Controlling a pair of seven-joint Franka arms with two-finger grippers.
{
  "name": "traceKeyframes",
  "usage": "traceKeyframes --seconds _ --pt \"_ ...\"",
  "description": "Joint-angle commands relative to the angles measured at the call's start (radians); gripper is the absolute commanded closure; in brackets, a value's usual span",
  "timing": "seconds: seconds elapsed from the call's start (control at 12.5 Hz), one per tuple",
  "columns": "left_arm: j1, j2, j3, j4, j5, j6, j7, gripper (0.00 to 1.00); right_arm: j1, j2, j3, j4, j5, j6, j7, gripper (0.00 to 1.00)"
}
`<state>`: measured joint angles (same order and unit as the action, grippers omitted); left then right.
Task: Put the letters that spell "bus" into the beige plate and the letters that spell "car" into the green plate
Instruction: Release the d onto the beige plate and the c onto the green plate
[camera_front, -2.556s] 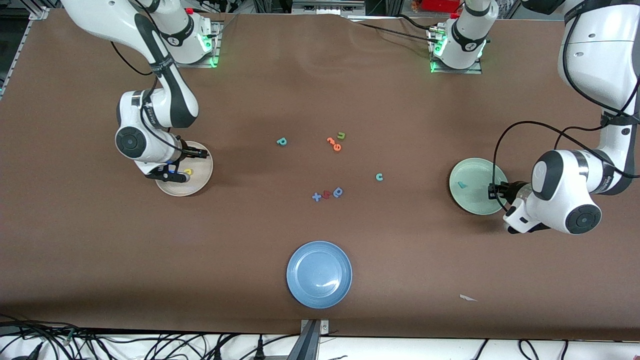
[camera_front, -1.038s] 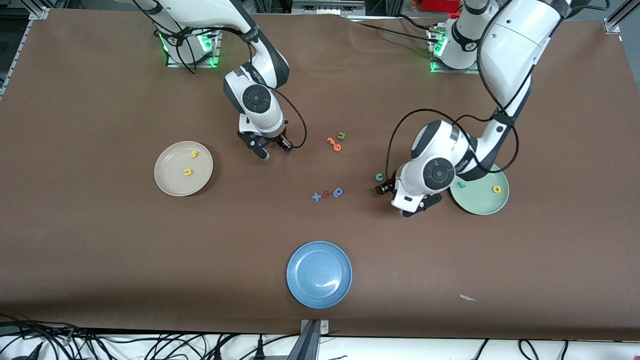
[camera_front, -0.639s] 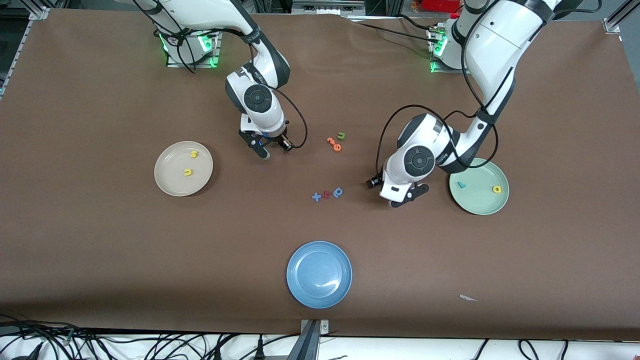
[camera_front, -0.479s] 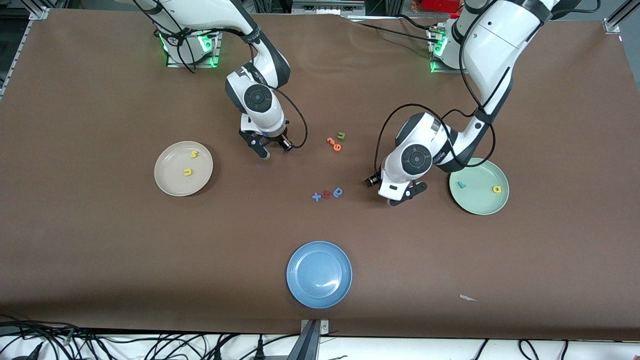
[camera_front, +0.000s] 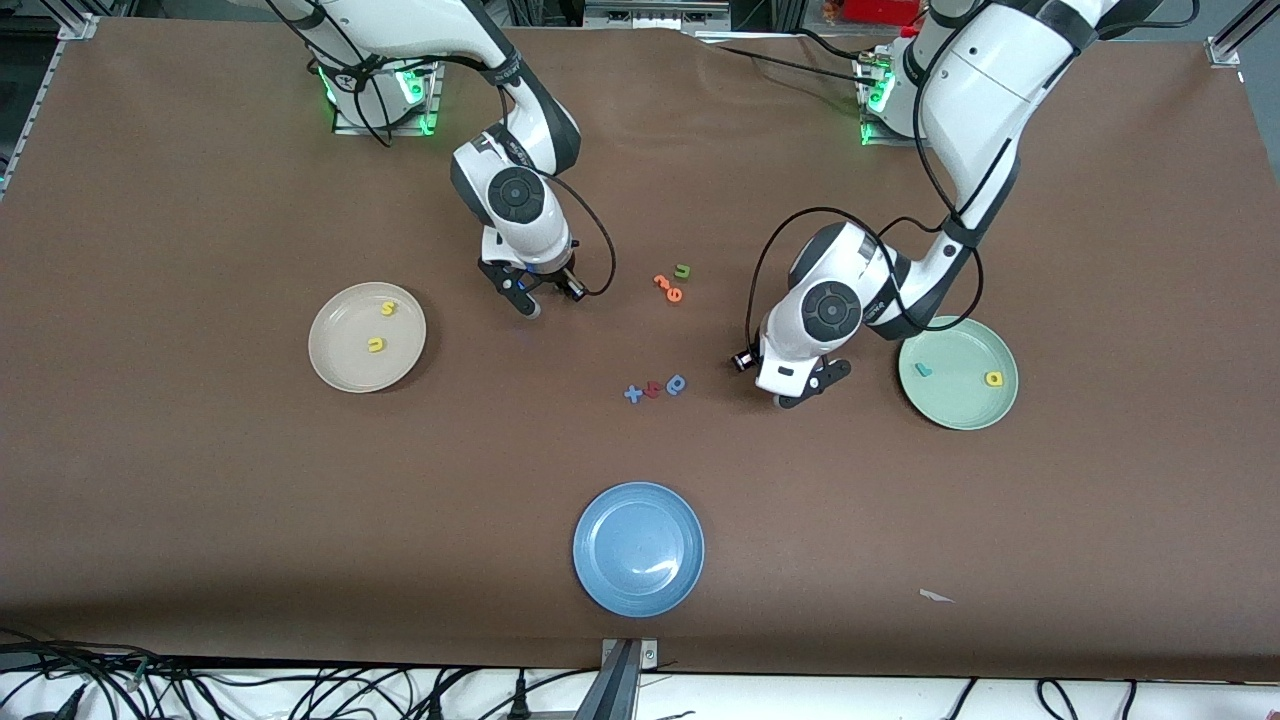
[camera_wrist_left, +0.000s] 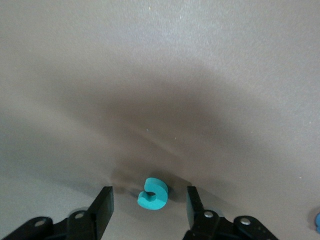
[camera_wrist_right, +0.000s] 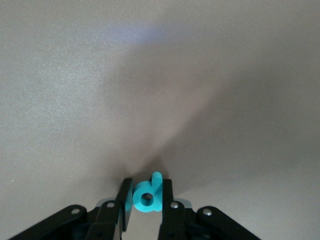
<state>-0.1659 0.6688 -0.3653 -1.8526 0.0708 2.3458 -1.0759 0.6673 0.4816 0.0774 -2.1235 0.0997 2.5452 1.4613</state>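
The beige plate (camera_front: 367, 337) sits toward the right arm's end of the tabletop (camera_front: 200, 480). It holds two yellow letters: the s (camera_front: 388, 308) near its one o'clock rim and the u (camera_front: 376, 345) close to its middle.

Next along is the right end effector (camera_front: 545, 295), low over the bare tabletop at about two o'clock from that plate. In the right wrist view its fingers (camera_wrist_right: 125, 199) press on both sides of the teal b (camera_wrist_right: 148, 196), so it is clamped on that letter, which lies flat between them.

Around the middle of the tabletop lie the spare pieces. The orange pieces (camera_front: 667, 287) and the green u (camera_front: 682, 270) are bunched together. Nearer the front camera is a short row made up of the blue x (camera_front: 633, 394), a small red piece (camera_front: 653, 388) and the blue rounded letter (camera_front: 676, 384). The blue plate (camera_front: 638, 548) lies at six o'clock from that row, closest to the camera.

The left end effector (camera_front: 775, 380) is down at the tabletop, between that row and the green plate (camera_front: 957, 372). In the left wrist view its fingers (camera_wrist_left: 102, 207) stand apart on either side of the teal c (camera_wrist_left: 152, 193), which lies flat between them, with a clear gap to each.

The green plate, toward the left arm's end, carries the teal r (camera_front: 924, 369) at its nine o'clock side and the yellow a (camera_front: 993, 378) at its three o'clock side.
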Motion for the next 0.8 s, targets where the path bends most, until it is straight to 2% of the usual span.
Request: traceKeyframes --seconds 0.0,0.16,0.32,0.56,0.72 --pt "-0.012 -0.011 0.006 -0.011 0.03 0.015 -0.029 0.41 0.011 -0.009 -0.002 -0.026 0.009 0.006 0.005 0.97" --pt "-0.014 -0.009 0.006 -0.011 0.03 0.013 -0.029 0.47 0.011 -0.044 -0.004 -0.016 0.005 -0.051 -0.009 0.97" --pt "-0.014 0.001 0.008 -0.011 0.032 0.015 -0.029 0.63 0.008 -0.101 -0.034 0.0 0.005 -0.155 -0.091 0.97" --pt "-0.012 0.003 0.008 -0.011 0.067 0.015 -0.035 0.72 0.005 -0.181 -0.151 -0.006 0.008 -0.291 -0.339 0.97" --pt "-0.012 0.002 0.008 -0.011 0.067 0.015 -0.035 0.76 0.003 -0.215 -0.276 -0.009 0.012 -0.353 -0.569 0.96"
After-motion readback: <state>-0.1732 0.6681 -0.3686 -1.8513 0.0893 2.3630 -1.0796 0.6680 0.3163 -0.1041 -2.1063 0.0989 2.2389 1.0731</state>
